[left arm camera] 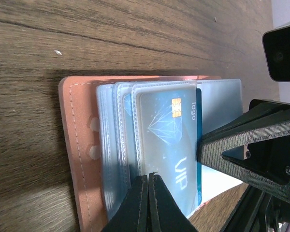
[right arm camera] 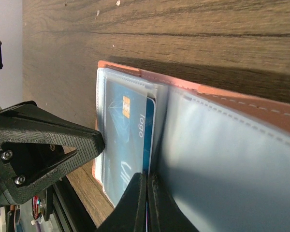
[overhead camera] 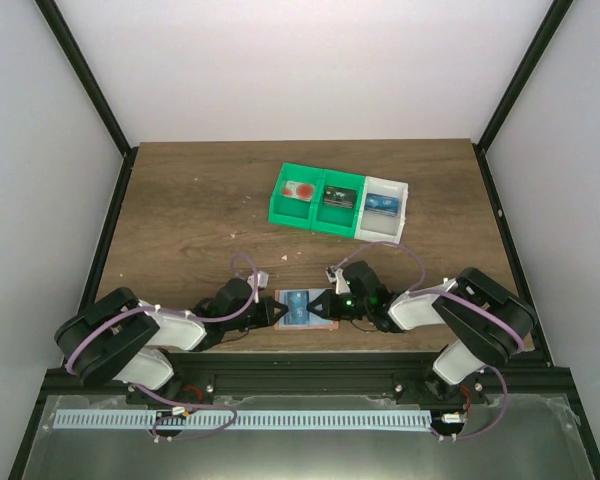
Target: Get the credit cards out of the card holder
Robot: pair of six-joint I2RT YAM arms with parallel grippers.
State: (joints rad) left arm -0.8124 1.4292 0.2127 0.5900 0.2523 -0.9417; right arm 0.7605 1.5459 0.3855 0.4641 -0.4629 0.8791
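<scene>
The salmon-pink card holder (overhead camera: 320, 325) lies open on the wooden table between my two grippers. Its clear sleeves fan out in the left wrist view (left arm camera: 77, 145). A light-blue credit card (left arm camera: 166, 130) with a gold chip, "logo" and "VIP" sits in the top sleeve, its darker blue edge sticking out. My left gripper (left arm camera: 148, 176) is shut on the edge of a clear sleeve of the holder. My right gripper (right arm camera: 146, 175) is shut on the protruding edge of the blue card (right arm camera: 128, 130), beside the holder's pink cover (right arm camera: 261, 104). Cards in the other sleeves are hidden.
A green two-part bin (overhead camera: 315, 200) and a white bin (overhead camera: 385, 208) with small items stand behind the holder at mid-table. The table's near edge and black rail (overhead camera: 300, 365) run just on the near side of both grippers.
</scene>
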